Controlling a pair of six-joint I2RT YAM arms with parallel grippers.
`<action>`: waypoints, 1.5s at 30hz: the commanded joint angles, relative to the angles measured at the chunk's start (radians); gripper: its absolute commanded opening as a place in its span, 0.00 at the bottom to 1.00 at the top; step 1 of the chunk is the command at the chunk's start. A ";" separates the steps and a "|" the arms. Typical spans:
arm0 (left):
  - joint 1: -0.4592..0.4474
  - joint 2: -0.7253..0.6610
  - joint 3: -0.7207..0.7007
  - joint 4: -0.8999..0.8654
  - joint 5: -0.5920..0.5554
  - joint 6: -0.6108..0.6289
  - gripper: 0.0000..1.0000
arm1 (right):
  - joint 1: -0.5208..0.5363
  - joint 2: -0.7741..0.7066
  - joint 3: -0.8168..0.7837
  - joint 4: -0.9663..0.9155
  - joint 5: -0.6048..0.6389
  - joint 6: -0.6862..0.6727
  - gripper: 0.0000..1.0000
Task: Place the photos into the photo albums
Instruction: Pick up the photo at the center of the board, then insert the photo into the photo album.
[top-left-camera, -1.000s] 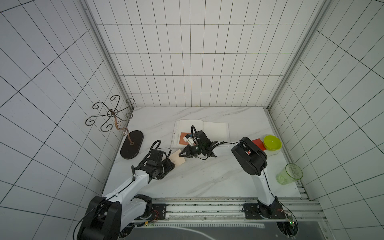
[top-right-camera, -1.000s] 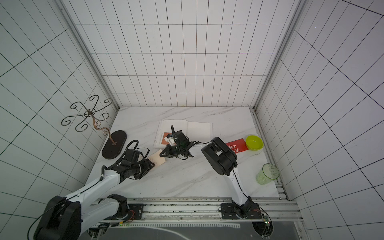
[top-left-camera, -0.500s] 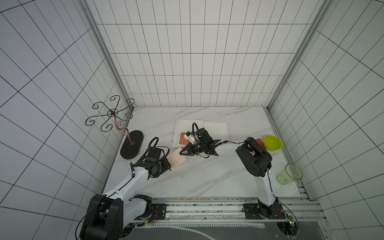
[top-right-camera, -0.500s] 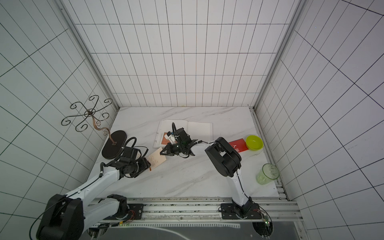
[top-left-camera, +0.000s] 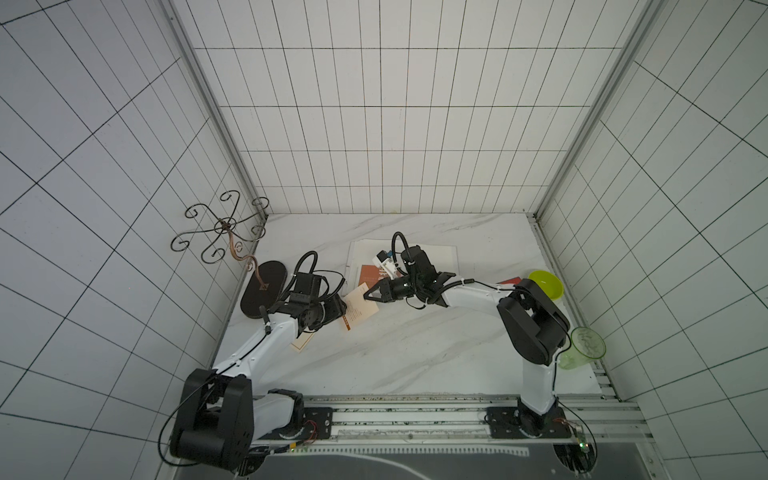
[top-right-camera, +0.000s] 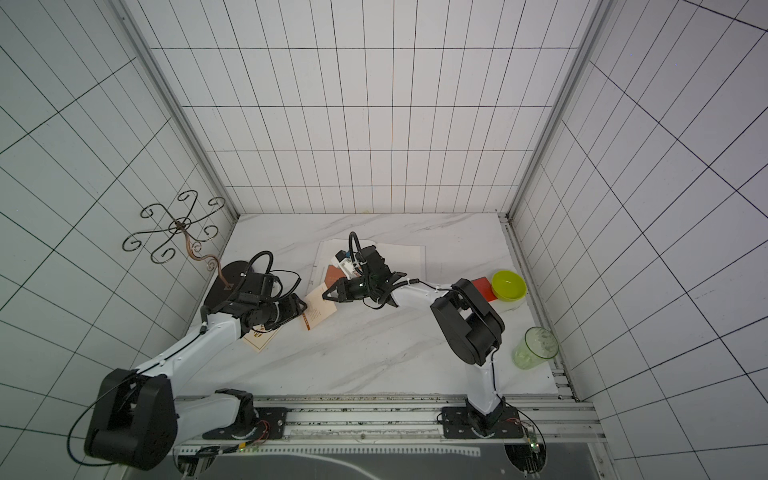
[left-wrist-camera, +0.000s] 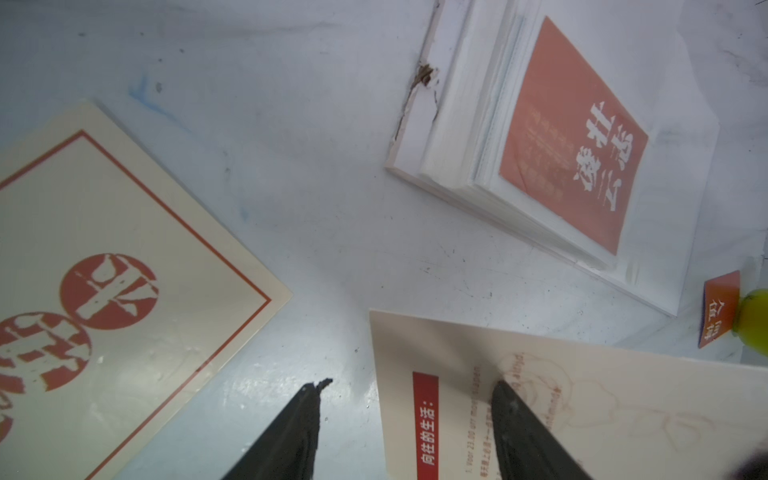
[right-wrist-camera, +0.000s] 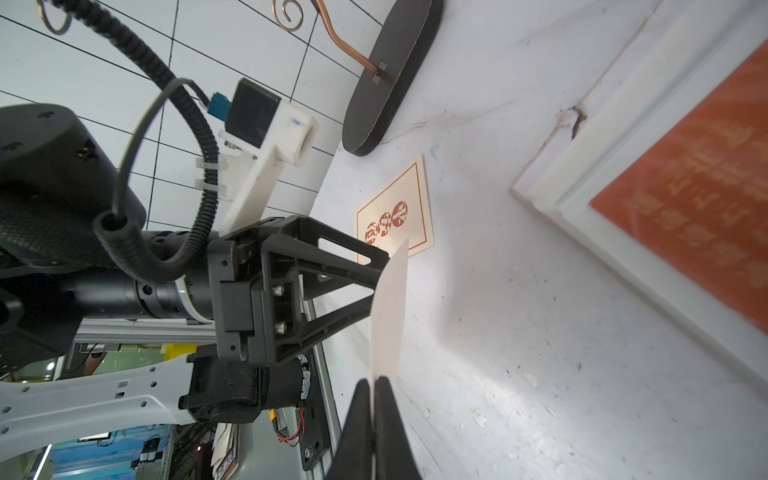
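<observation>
My right gripper (top-left-camera: 368, 296) (top-right-camera: 326, 296) (right-wrist-camera: 374, 380) is shut on one edge of a cream photo (top-left-camera: 359, 309) (top-right-camera: 320, 307) (left-wrist-camera: 540, 399) (right-wrist-camera: 388, 307) with a red strip, holding it off the table in front of the album's left corner. My left gripper (top-left-camera: 338, 309) (top-right-camera: 301, 309) (left-wrist-camera: 409, 384) is open at the card's other end, one finger over the card, one beside it. The photo album (top-left-camera: 440, 257) (top-right-camera: 409, 257) (left-wrist-camera: 449, 137) lies open at the back. An orange photo (top-left-camera: 370, 272) (top-right-camera: 332, 274) (left-wrist-camera: 573, 137) (right-wrist-camera: 698, 199) rests on its left page.
A second cream photo (top-left-camera: 302, 341) (top-right-camera: 259, 338) (left-wrist-camera: 124, 270) (right-wrist-camera: 395, 220) with red circles lies under my left arm. A red photo (top-left-camera: 509, 280) (top-right-camera: 482, 286) sits beside a green bowl (top-left-camera: 545, 284) (top-right-camera: 508, 285). A green cup (top-left-camera: 582, 349) stands front right; a wire stand's base (top-left-camera: 264, 295) is left.
The right arm's elbow has swung to the right while its gripper stays shut on the cream photo. The left gripper has stayed open beside the card.
</observation>
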 joint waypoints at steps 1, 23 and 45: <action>0.010 -0.029 0.029 0.100 0.076 0.049 0.66 | -0.034 -0.064 -0.057 -0.005 0.003 -0.058 0.00; -0.003 0.156 0.120 0.828 0.402 0.105 0.64 | -0.240 -0.411 -0.313 0.145 0.211 -0.120 0.00; -0.127 0.442 0.207 1.302 0.444 0.072 0.60 | -0.404 -0.637 -0.589 0.443 0.427 -0.008 0.00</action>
